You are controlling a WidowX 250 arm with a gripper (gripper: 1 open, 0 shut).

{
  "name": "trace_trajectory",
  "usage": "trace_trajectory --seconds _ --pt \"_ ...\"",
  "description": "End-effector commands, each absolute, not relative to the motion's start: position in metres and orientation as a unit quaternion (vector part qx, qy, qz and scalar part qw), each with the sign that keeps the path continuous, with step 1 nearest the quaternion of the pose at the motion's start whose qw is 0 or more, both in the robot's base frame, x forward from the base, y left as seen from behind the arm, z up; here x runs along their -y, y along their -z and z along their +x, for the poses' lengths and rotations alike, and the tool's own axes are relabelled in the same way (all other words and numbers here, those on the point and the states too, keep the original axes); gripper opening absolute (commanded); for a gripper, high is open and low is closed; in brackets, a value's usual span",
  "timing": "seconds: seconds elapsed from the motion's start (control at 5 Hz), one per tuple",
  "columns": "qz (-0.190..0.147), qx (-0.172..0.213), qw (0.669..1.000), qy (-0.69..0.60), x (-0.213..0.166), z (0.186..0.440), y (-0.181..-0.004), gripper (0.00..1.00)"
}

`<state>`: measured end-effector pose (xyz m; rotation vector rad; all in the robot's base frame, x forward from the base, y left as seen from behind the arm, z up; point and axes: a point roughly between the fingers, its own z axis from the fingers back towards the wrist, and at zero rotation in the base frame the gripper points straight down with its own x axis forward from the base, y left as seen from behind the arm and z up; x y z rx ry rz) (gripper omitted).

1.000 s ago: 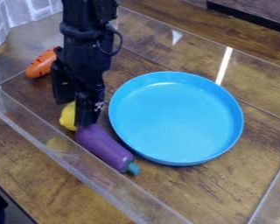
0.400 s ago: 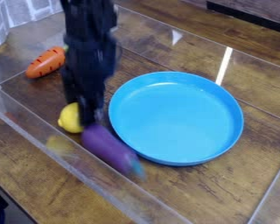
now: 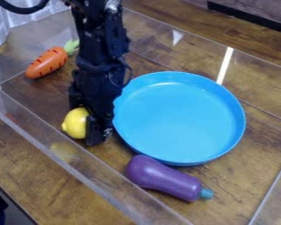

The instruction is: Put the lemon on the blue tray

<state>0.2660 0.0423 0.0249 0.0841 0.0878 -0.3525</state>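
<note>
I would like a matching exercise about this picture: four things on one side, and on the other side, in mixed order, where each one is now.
1. Lemon
2. Blue tray
3. Eggplant
4. Carrot

A. To the right in the picture, the biggest round thing
B. At the fingers of the black tool
C. At the upper left, with a green top
D. Lying below the tray in the picture

1-B; 2-A; 3-D; 4-C

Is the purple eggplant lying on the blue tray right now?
No, the purple eggplant lies on the wooden table, just outside the rim of the blue tray.
</note>
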Motion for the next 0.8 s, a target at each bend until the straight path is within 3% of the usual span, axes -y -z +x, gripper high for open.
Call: trace_trajectory --seconds 0.0,0.6 --pt "0.057 -0.008 0.988 0.146 -0.044 0.282 -0.037 0.00" --pt "0.070 0.017 0.994 0.082 -0.031 0.268 -0.044 0.00"
